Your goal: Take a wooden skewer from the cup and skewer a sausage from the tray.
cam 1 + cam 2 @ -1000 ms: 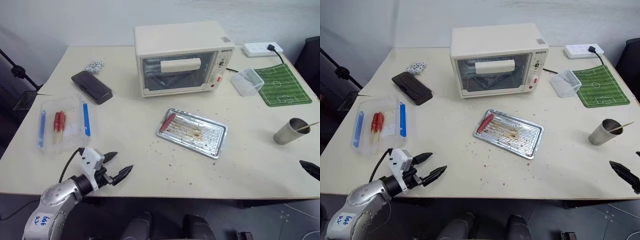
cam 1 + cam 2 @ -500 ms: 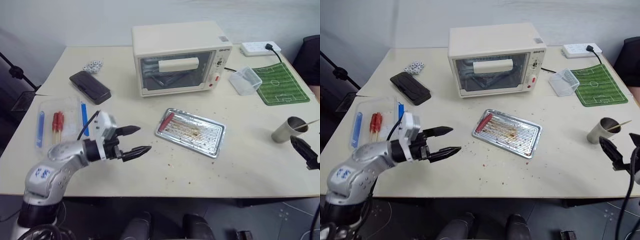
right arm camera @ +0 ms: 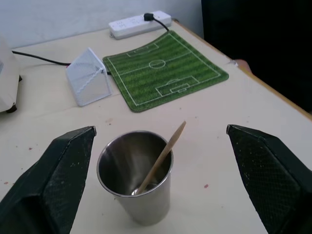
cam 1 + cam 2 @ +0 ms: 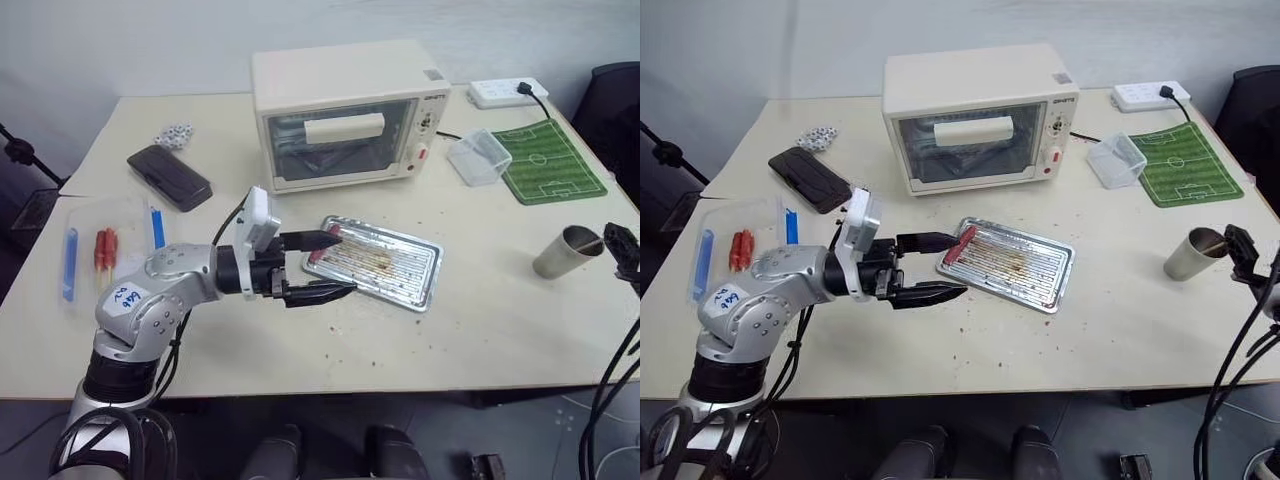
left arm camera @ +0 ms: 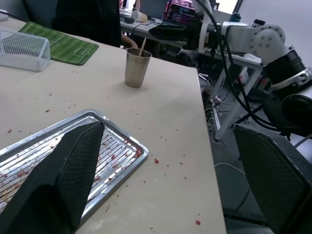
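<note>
The grey steel cup (image 3: 135,175) stands near the table's right edge with one wooden skewer (image 3: 161,158) leaning in it. My right gripper (image 3: 160,128) is open, level with the cup and just short of it, one finger on each side. The silver tray (image 4: 400,270) lies mid-table with a red sausage (image 4: 962,241) at its left end. My left gripper (image 4: 345,263) is open and points right over that end, its far finger next to the sausage and holding nothing. The cup (image 5: 136,67) also shows in the left wrist view, beyond the tray.
A cream toaster oven (image 4: 345,110) stands behind the tray. At the left lie a clear plastic box (image 4: 105,255) with red sausages and blue sticks and a black case (image 4: 168,176). A clear tub (image 4: 478,158), green pitch mat (image 4: 545,160) and power strip (image 4: 505,92) sit back right.
My left arm has swung up from the table's front left edge and rightward to the tray's left end. My right gripper has come forward to the cup. Both stayed open.
</note>
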Robot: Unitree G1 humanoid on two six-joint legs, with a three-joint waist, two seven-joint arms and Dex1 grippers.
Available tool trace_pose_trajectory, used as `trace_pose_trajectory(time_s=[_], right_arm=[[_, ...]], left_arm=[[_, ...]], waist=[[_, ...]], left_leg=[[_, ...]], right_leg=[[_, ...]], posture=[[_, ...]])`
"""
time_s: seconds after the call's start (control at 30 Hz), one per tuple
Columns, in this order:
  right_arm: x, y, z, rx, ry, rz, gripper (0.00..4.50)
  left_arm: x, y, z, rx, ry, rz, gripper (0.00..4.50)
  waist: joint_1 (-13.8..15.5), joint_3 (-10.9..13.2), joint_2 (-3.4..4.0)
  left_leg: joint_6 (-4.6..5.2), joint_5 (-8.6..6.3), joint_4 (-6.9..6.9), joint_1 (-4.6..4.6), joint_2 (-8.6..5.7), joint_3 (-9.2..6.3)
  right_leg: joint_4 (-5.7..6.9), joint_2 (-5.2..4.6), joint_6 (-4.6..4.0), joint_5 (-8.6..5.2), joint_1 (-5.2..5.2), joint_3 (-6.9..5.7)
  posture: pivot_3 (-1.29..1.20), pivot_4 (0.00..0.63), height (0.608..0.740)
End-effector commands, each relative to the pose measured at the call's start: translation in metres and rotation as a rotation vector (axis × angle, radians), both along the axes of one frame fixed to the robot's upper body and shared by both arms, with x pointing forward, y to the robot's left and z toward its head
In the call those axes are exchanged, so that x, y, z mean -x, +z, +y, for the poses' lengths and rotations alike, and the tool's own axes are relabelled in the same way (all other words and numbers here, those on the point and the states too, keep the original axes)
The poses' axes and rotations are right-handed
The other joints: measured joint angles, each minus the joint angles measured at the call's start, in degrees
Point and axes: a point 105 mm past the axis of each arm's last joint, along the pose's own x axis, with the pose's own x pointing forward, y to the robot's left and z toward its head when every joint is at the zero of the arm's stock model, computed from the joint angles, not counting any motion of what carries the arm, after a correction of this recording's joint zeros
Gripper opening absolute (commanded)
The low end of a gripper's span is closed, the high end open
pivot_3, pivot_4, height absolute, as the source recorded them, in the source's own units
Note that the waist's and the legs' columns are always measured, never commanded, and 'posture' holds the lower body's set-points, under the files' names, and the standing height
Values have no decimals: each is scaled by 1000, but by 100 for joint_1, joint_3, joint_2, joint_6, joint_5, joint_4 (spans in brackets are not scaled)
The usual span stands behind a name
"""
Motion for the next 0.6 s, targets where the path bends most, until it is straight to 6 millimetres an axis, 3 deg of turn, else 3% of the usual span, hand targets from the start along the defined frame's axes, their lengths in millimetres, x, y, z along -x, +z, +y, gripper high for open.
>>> trace_pose_trajectory(time_s=[0.03, 0.23, 0.33, 0.47, 0.6], right_arm=[[-8, 7, -8, 1, -30, -37, 4500], [-24, 1, -7, 10, -15, -42, 4500], [-31, -2, -6, 0, -4, -42, 3869], [-35, -2, -6, 16, 4, -44, 2665], [-38, 0, -7, 18, 6, -56, 2665]], left_arm=[[1, 10, -4, 12, -8, -56, 4461], [1, 12, -6, 16, -4, -73, 4461], [0, 13, -8, 18, 0, -78, 4500], [-1, 14, -7, 20, 3, -85, 4500], [-3, 14, -7, 19, 7, -91, 4500]], waist=[[-10, 0, 0], [-9, 0, -1], [-8, 1, -1], [-7, 0, -1], [-6, 1, -1]], left_leg=[[1, 4, 0, 0, 0, 9], [4, 15, 3, 7, -1, 28], [5, 15, 2, 7, -2, 32], [5, 15, 1, 6, -1, 34], [5, 15, 1, 6, -1, 41]], right_leg=[[7, 0, 0, 0, -6, 8], [26, 0, 1, 2, -13, 40], [27, 1, 2, 3, -17, 61], [24, 3, 2, 3, -19, 71], [24, 3, 3, 4, -22, 72]], posture=[[0, 150, 740], [0, 150, 740], [0, 150, 740], [0, 150, 740], [0, 150, 740]])
